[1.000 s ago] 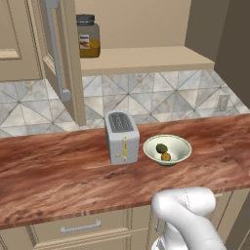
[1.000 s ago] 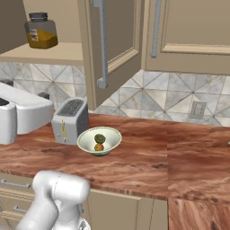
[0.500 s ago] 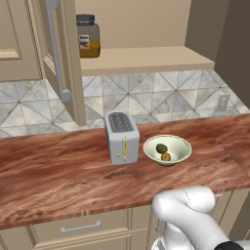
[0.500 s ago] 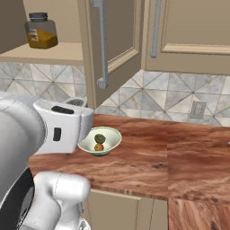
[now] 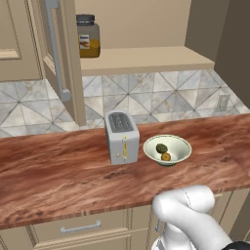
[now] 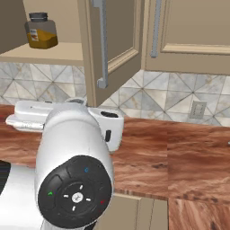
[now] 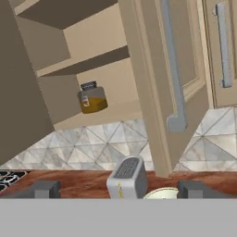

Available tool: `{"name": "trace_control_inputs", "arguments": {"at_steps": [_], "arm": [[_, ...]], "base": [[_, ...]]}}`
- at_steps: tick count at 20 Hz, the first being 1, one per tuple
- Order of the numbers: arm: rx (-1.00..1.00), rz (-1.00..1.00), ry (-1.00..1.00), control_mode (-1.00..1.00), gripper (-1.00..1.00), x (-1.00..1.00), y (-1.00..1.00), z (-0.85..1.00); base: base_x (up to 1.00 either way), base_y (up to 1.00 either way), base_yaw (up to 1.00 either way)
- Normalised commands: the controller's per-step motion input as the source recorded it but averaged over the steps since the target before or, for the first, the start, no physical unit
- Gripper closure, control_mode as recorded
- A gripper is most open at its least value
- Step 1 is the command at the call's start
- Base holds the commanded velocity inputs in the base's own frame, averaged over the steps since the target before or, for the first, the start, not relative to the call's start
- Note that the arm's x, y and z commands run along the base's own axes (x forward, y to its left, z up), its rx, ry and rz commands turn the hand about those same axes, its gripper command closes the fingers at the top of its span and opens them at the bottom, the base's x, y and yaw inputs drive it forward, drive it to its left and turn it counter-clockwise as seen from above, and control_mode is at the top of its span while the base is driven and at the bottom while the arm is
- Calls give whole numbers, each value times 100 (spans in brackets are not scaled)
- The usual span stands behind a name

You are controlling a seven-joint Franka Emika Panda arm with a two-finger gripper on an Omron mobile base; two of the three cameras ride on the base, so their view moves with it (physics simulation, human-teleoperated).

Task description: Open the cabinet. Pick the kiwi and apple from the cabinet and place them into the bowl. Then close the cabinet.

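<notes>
The cabinet (image 5: 146, 58) has both doors (image 5: 54, 53) swung out over the counter, and the door beside it (image 6: 193, 31) is shut. In the hand view the open doors hang just ahead and above. The cream-green bowl (image 5: 167, 149) sits on the counter right of the toaster, with the dark kiwi (image 5: 161, 147) and the yellow-orange apple (image 5: 166, 156) inside. My gripper (image 7: 119, 190) is open, fingertips (image 7: 46, 190) far apart with nothing between them. It looks up at the shelf, with the bowl's rim (image 7: 162, 193) low in that view. In the right base view my arm hides the bowl.
A dark-lidded jar (image 5: 88, 38) with orange contents stands on the cabinet shelf (image 5: 141, 61). A silver toaster (image 5: 121, 137) stands on the red-brown counter (image 5: 58, 176) under the open doors. My white arm (image 6: 74, 170) bulks across the lower left of the right base view.
My arm has swung up across the right base view and now covers the toaster and bowl there. The bowl, both fruits and the open doors have not moved.
</notes>
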Motion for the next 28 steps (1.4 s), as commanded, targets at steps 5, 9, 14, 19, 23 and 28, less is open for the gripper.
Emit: {"name": "trace_control_inputs", "arguments": {"at_steps": [5, 9, 14, 19, 23, 28], "arm": [[0, 15, -15, -100, -100, 32, -17, -26], [0, 12, -21, -100, -100, 42, -1, -25], [0, 6, -15, -100, -100, 77, 0, -12], [7, 7, 0, -100, -100, 100, 0, 0], [7, 12, 0, -100, -100, 100, 0, -10], [2, 14, 0, -100, -100, 100, 17, -25]], "base": [[0, 0, 0], [0, 0, 0], [0, 0, 0], [0, 0, 0], [0, 0, 0], [0, 0, 0]]}}
